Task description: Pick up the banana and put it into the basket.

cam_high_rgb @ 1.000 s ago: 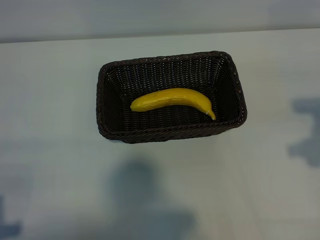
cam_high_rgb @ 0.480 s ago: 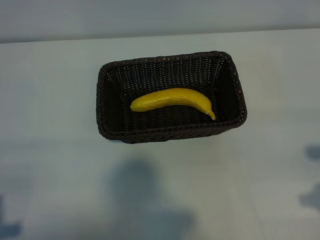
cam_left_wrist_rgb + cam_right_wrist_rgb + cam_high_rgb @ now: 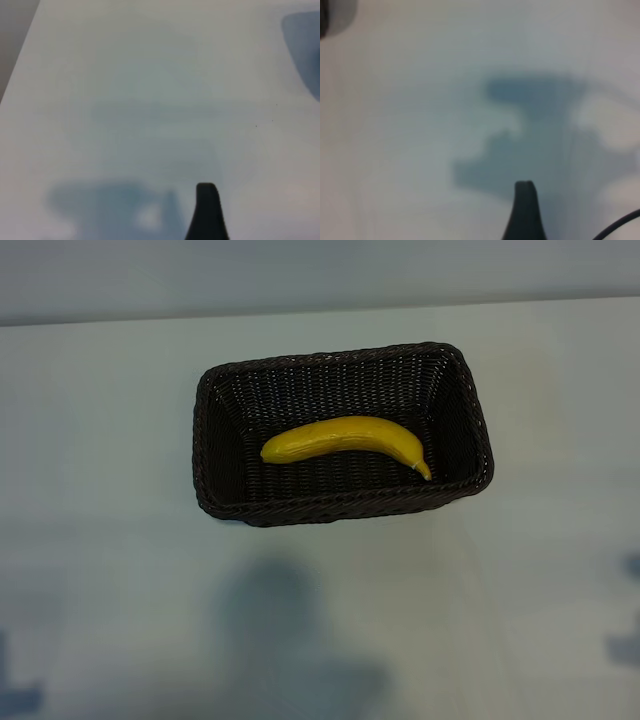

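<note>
The yellow banana (image 3: 345,440) lies lengthwise on the floor of the dark-brown wicker basket (image 3: 205,450), its pale tip toward the basket's right end. Neither arm shows in the exterior view. In the left wrist view, my left gripper (image 3: 161,215) hangs over bare white table; only one dark finger (image 3: 207,212) shows, with nothing against it. My right gripper (image 3: 481,215) is likewise over bare table with a single dark finger (image 3: 525,212) in sight and nothing held. Both grippers are open and away from the basket.
The basket stands mid-table on a white tabletop (image 3: 100,570) whose far edge (image 3: 320,310) runs along the back. Soft shadows fall in front of the basket and at the right edge. A dark cable (image 3: 620,225) crosses a corner of the right wrist view.
The shadow at the right side of the exterior view has slid down toward the near corner and shrunk. Banana and basket have not moved.
</note>
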Tool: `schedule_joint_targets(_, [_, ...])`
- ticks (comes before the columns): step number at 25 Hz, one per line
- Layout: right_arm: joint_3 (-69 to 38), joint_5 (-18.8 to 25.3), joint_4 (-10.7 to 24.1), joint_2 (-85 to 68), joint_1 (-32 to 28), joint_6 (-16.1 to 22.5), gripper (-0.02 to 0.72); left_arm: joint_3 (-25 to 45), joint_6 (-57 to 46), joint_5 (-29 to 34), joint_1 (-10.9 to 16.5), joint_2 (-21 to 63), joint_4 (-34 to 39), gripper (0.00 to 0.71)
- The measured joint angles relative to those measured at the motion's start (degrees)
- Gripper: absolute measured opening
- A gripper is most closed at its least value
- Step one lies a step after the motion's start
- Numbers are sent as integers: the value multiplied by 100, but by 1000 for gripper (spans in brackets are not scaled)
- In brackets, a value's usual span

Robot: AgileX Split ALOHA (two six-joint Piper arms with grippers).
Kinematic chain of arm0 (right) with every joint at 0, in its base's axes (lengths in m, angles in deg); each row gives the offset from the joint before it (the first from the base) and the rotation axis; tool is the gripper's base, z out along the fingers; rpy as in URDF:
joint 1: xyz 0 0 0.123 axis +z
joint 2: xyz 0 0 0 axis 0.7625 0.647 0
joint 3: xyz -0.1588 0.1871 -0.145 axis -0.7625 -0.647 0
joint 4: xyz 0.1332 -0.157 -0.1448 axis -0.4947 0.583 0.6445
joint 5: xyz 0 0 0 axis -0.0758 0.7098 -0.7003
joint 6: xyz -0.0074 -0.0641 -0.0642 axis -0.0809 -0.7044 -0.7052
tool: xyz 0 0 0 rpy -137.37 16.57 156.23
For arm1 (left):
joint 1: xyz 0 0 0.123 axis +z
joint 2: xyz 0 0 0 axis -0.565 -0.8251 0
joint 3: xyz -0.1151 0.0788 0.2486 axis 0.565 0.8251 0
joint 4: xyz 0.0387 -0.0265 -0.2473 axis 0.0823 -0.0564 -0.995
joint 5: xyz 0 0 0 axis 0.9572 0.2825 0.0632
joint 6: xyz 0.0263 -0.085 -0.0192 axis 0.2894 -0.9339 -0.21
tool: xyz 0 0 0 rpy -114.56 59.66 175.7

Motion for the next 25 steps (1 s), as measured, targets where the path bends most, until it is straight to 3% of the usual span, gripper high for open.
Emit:
schedule_joint_targets(14, [-4,-42,0,-317,-15,0,563,0,0,0,0,0,0,572])
schedule_joint_targets(18, [-4,-49,-6,-380,-310,0,563,0,0,0,0,0,0,572])
schedule_joint_targets(25, [-28,-43,-13,-1381,-385,0,563,0,0,0,0,0,0,572])
